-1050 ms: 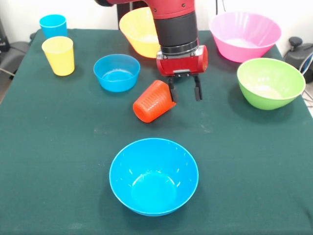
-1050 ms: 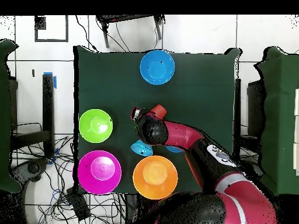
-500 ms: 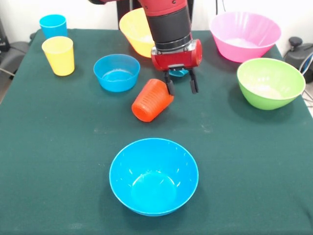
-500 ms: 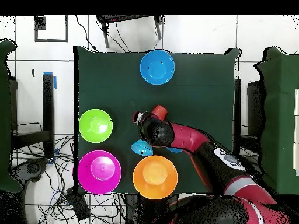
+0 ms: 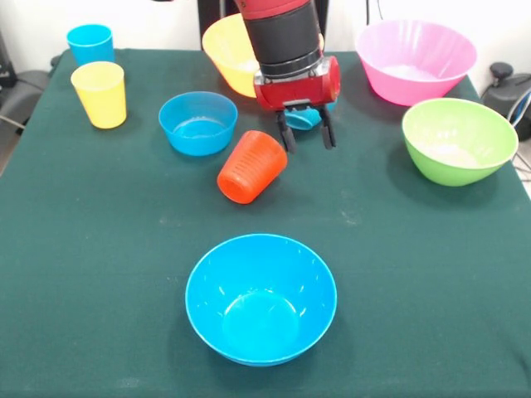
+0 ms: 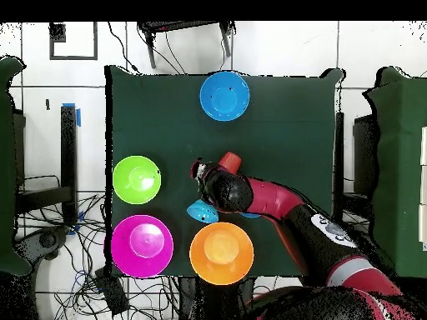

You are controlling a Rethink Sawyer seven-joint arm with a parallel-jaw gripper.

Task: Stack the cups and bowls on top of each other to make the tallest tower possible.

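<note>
My gripper (image 5: 306, 135) hangs open over the table's middle, with nothing between its fingers; in the overhead view the gripper (image 6: 199, 172) shows past the arm's end. The orange-red ribbed cup (image 5: 251, 166) lies tipped on its side just left of the left finger. A small blue bowl (image 5: 302, 118) peeks out behind the fingers. A medium blue bowl (image 5: 197, 122) sits to the cup's left, and a larger blue bowl (image 5: 260, 297) near the front edge. The yellow cup (image 5: 100, 93) and sky-blue cup (image 5: 90, 41) stand upright at the far left. No tower shows; every piece stands apart.
The yellow-orange bowl (image 5: 230, 51) sits behind the arm, the pink bowl (image 5: 415, 60) at the far right, the green bowl (image 5: 458, 139) by the right edge. From above: orange bowl (image 6: 221, 252), pink bowl (image 6: 143, 246), green bowl (image 6: 137, 179), blue bowl (image 6: 224, 95).
The gripper has drawn back toward the far side and slightly left, staying open. The orange-red cup has rolled a little to the left with it.
</note>
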